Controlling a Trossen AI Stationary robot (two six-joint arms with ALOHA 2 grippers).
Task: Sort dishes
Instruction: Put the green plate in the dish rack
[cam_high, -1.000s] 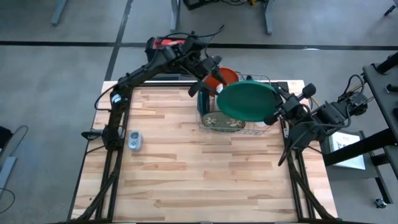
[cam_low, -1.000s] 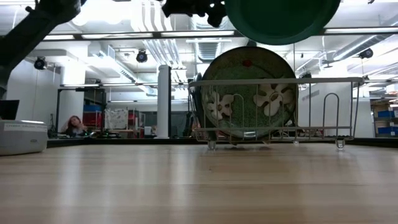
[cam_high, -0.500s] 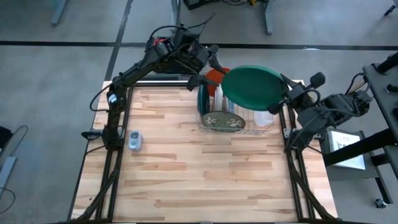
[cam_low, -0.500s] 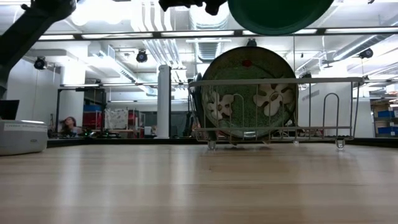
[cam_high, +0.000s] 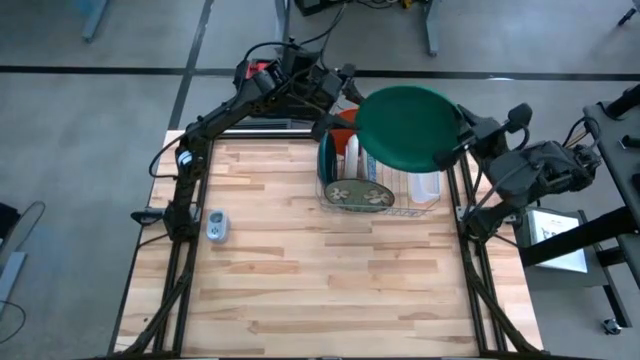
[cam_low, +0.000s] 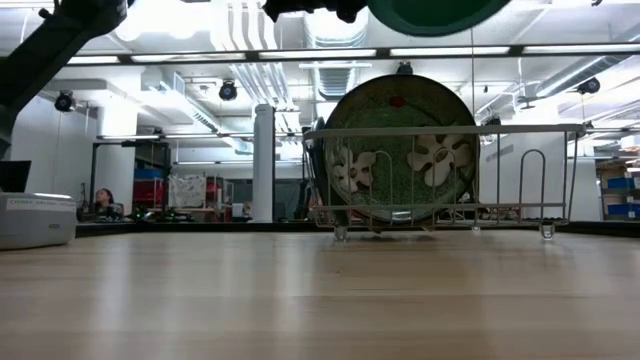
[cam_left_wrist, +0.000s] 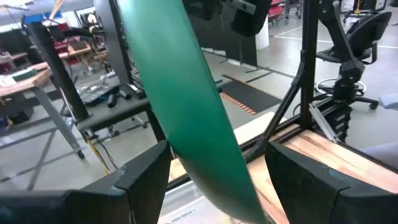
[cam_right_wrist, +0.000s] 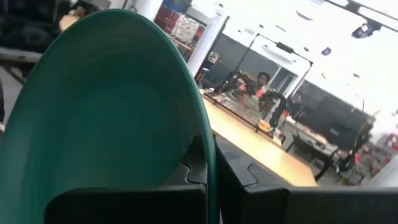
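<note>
A dark green plate (cam_high: 405, 128) hangs high over the far end of the silver wire rack (cam_high: 435, 205), with my right gripper (cam_high: 452, 152) shut on it. My left gripper (cam_high: 348, 88) is open at the plate's far left side. Its two fingers stand on either side of the plate's rim (cam_left_wrist: 205, 149) without touching it. In the rack, an olive plate with pale flowers (cam_low: 400, 150) stands on edge. An orange dish (cam_high: 347, 122) and white dishes (cam_high: 372, 165) stand behind it. In the low view only the green plate's lower edge (cam_low: 435, 12) shows. My right gripper pinches the green plate's rim (cam_right_wrist: 208, 155) between its two fingers, on the side toward the table's right edge. The fingers (cam_right_wrist: 186, 177) come in level from the right. The plate is lifted clear above the rack, tilted, with its hollow face up.
A small white device (cam_high: 217, 225) lies near the table's left edge. The rack takes up the far middle of the wooden table (cam_high: 320, 290). A person (cam_low: 103, 202) sits in the room beyond the table.
My right gripper has risen and gone toward the far edge with the green plate, which has climbed higher above the rack and nearer my left gripper. My left gripper has risen a little and tipped, so that its fingers now stand around the plate's rim.
</note>
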